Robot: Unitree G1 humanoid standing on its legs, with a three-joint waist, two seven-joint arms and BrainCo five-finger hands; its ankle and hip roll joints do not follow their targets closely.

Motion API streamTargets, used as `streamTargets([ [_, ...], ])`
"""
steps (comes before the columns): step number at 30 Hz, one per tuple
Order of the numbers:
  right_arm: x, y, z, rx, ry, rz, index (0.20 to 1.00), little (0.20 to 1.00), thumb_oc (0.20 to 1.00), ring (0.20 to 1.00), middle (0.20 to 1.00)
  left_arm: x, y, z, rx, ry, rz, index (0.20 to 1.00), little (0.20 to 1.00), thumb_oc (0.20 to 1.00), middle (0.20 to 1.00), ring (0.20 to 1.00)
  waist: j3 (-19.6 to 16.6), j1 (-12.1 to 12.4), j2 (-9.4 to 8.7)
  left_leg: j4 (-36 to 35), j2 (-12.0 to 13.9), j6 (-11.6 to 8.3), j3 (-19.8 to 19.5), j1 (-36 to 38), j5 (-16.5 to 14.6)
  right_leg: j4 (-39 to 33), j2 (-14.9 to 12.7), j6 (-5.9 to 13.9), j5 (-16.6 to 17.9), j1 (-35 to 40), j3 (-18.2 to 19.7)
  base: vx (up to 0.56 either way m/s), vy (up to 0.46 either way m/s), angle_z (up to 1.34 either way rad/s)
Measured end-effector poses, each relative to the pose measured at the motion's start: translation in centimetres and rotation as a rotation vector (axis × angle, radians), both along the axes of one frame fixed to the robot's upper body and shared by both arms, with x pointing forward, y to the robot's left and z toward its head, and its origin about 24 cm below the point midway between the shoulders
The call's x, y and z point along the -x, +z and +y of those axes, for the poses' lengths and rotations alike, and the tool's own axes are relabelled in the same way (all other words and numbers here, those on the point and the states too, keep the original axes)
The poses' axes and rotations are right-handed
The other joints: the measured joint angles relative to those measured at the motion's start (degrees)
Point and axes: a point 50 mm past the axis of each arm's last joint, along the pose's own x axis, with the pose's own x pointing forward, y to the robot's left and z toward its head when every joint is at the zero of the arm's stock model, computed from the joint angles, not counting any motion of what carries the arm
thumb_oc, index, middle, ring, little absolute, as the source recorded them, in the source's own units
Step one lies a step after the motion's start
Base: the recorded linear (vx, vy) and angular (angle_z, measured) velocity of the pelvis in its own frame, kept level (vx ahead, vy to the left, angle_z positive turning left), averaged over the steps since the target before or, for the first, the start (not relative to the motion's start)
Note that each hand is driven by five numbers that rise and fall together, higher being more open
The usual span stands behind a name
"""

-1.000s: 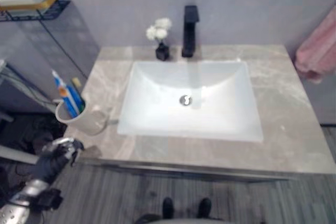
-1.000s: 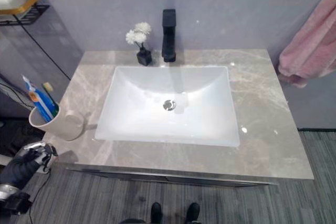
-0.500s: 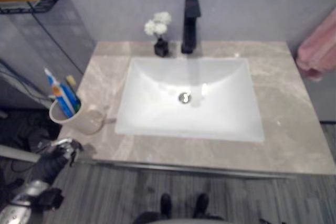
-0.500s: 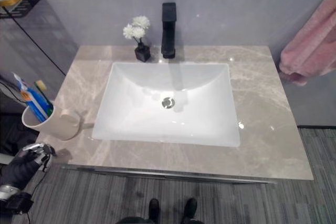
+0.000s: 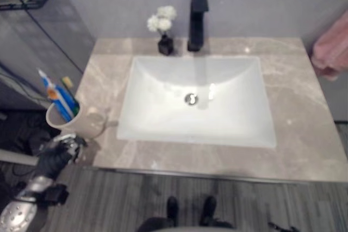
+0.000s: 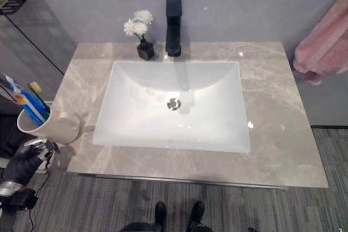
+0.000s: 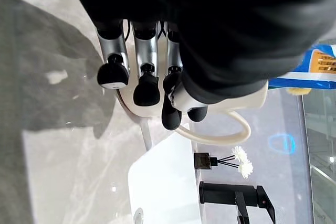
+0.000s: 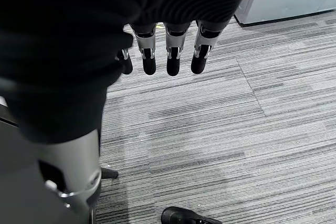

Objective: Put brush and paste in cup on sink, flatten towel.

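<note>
Marbled grey stone forms the worktop (image 6: pixel 272 129), with a white sink (image 6: pixel 174 107) sunk into its middle. At the worktop's left edge stands the cream cup (image 6: pixel 46 127), its handle turned toward the sink, and both the brush (image 6: pixel 37 92) and the blue paste (image 6: pixel 22 104) stand tilted inside it. My left hand (image 6: pixel 24 161) hangs just below and beside the cup, off the worktop's front corner. In my left wrist view its fingers (image 7: pixel 147 77) are loosely curled with their dark tips close to the cup's wall and handle, holding nothing. My right hand (image 8: pixel 157 35) hangs over the striped grey floor (image 8: pixel 220 129), fingers straight and relaxed, empty. At the back of the sink stands a black tap (image 6: pixel 173 25), with a small black vase of white flowers (image 6: pixel 139 33) just beside it. The pink towel (image 6: pixel 323 42) hangs bunched against the wall past the worktop's right end.
</note>
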Motion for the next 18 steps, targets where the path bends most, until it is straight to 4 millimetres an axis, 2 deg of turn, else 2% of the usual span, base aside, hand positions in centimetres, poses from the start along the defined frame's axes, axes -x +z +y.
streamTargets([
  [11,-0.4,0.0,0.1,0.004,-0.006,-0.009,1.0,1.0,1.0,1.0,1.0,-0.6,0.2,0.2,-0.006,0.024,-0.023,0.2,0.2,0.2,0.2,0.2,0.3,0.0,0.01,0.0,0.0,0.0,0.0,-2.2,0.0,0.0,0.0,-0.02,0.1,-2.2,0.1,0.06,0.004,0.0],
  [18,-0.9,0.1,0.1,0.007,0.0,-0.022,1.0,1.0,1.0,1.0,1.0,-1.1,0.8,0.3,-0.037,0.043,-0.046,0.2,0.2,0.2,0.2,0.2,1.9,0.0,-0.86,0.0,0.0,0.01,0.1,-3.6,0.0,0.0,0.1,-0.02,0.1,-3.7,0.1,0.06,0.007,0.0],
])
